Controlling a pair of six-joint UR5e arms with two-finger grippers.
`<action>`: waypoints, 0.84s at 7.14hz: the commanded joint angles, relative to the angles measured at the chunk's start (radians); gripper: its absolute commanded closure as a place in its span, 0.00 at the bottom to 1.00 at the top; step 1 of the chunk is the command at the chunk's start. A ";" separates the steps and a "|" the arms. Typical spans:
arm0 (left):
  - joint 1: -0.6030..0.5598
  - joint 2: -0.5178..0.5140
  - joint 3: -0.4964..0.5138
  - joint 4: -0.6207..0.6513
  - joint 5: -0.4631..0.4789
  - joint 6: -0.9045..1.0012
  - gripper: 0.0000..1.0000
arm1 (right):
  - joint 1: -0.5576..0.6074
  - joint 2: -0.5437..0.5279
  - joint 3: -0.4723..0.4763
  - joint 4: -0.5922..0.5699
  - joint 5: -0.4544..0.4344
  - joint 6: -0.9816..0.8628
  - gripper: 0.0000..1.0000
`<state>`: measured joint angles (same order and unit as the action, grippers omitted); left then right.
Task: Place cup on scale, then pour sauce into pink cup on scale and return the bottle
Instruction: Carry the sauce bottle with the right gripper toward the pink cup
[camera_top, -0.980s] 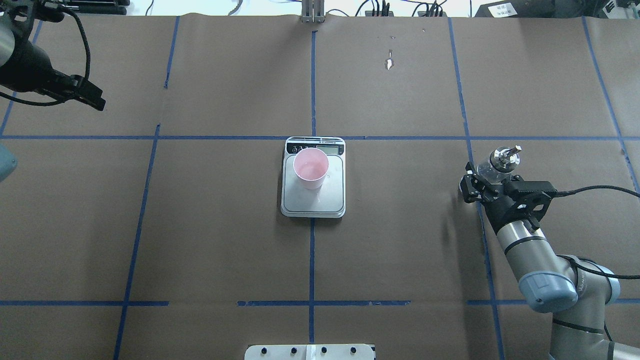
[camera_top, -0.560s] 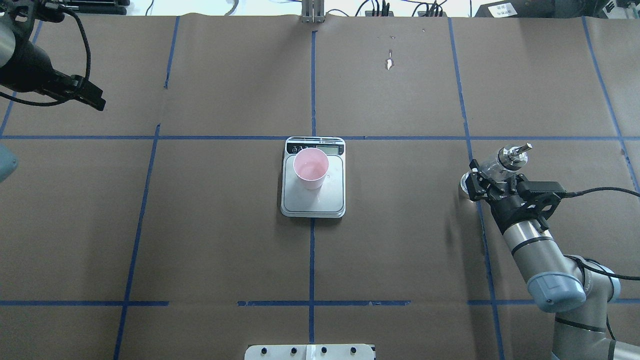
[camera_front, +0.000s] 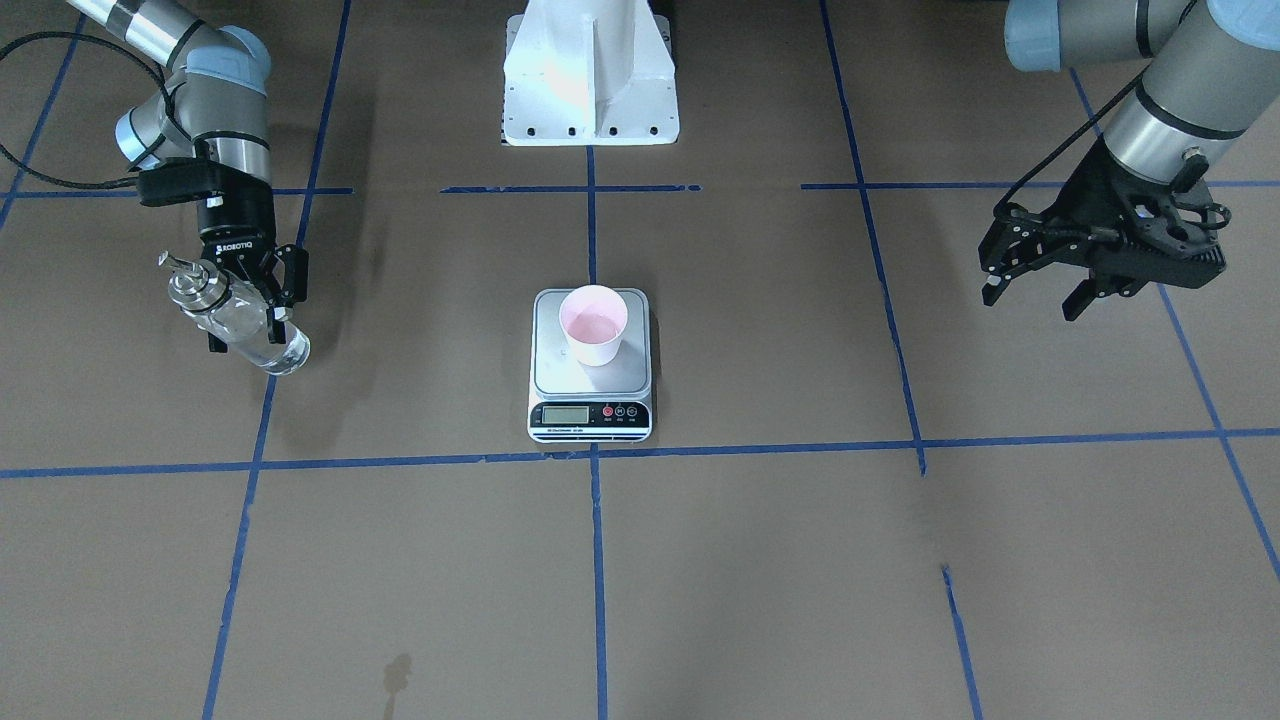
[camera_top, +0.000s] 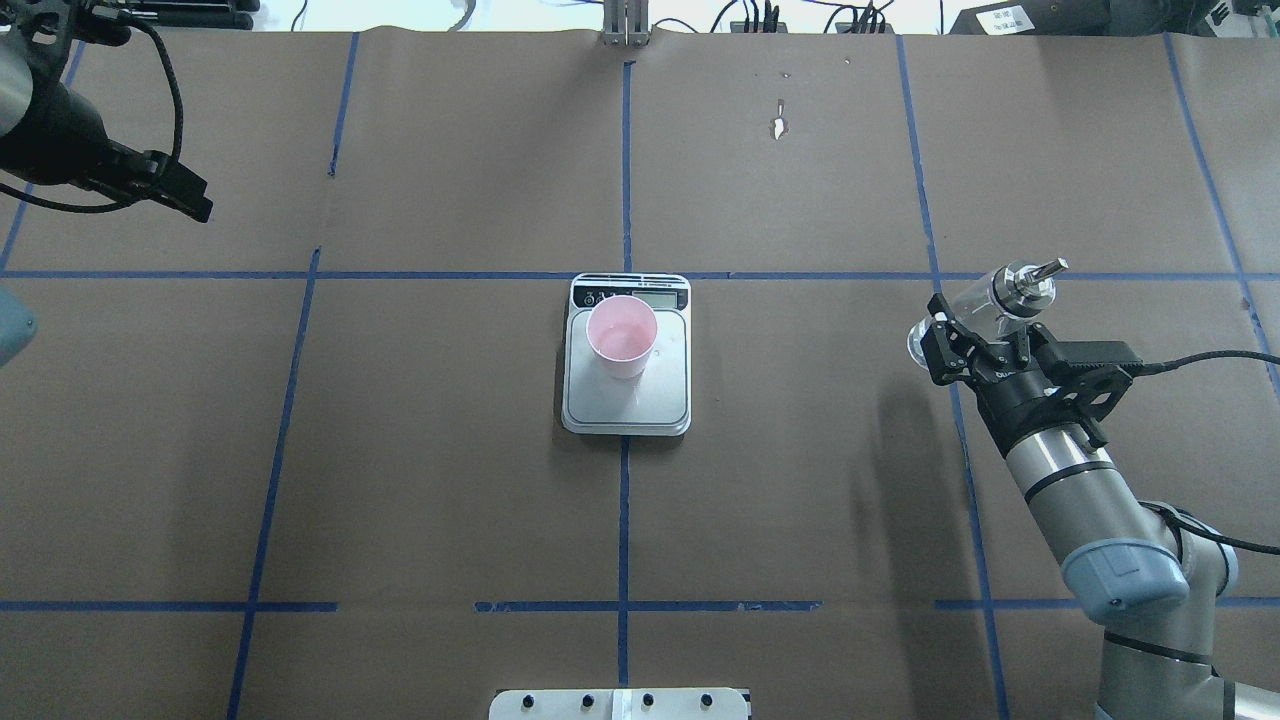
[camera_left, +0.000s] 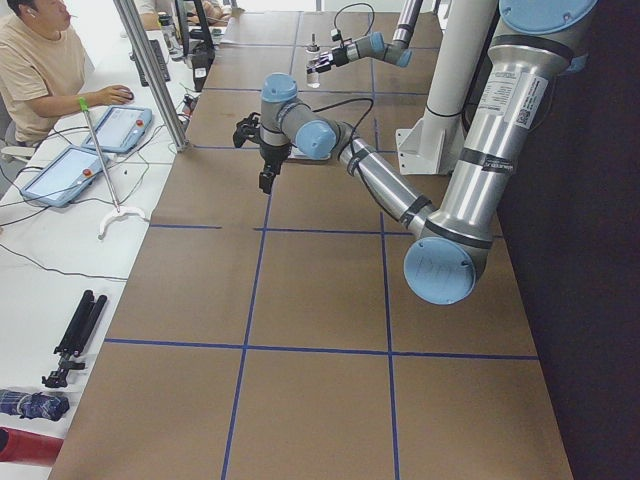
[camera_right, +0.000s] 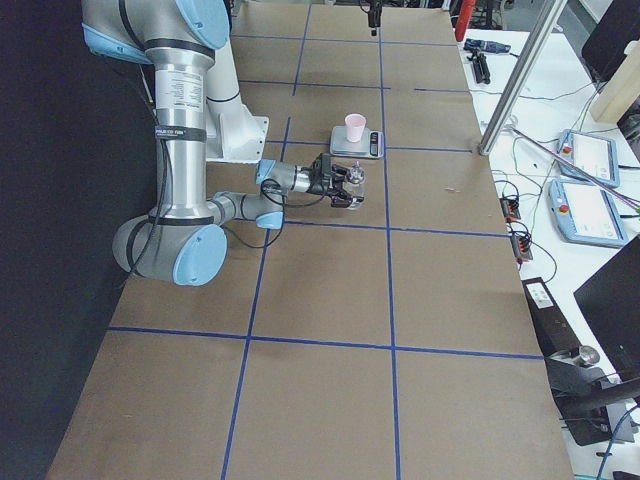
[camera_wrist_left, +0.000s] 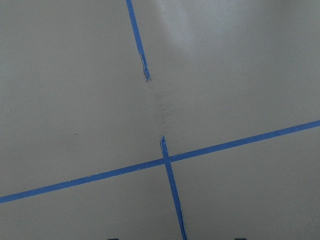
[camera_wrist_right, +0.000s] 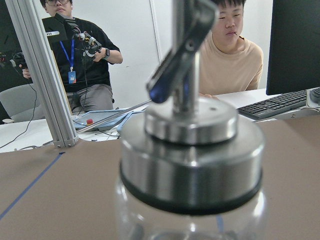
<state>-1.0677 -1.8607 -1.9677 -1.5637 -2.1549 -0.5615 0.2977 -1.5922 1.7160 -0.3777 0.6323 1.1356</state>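
Farther out now, the bottle has tipped more. Brown-paper bench, blue tape grid; people at desks beyond. Right fingers grasp the bottle well apart from the scale, its axis slanted, spout pointing away. Left fingers released.

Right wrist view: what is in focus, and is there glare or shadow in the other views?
Right wrist view: the bottle fills the frame, its spout soft, the people behind sharper. Overhead view: beyond the table's far edge the strip is blown out white; a faint shadow lies beside the right arm. Left wrist view: even, flat light.
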 joint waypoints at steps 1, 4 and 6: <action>0.000 0.000 0.007 -0.001 0.000 0.000 0.18 | 0.000 0.082 0.013 -0.006 0.097 -0.110 1.00; 0.002 -0.003 0.019 -0.003 -0.002 0.002 0.18 | -0.003 0.152 0.014 -0.096 0.059 -0.304 1.00; 0.003 -0.005 0.027 -0.004 -0.002 0.002 0.18 | -0.003 0.225 0.016 -0.156 0.093 -0.329 1.00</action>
<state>-1.0657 -1.8646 -1.9442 -1.5664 -2.1567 -0.5601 0.2944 -1.4174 1.7303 -0.4955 0.6994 0.8344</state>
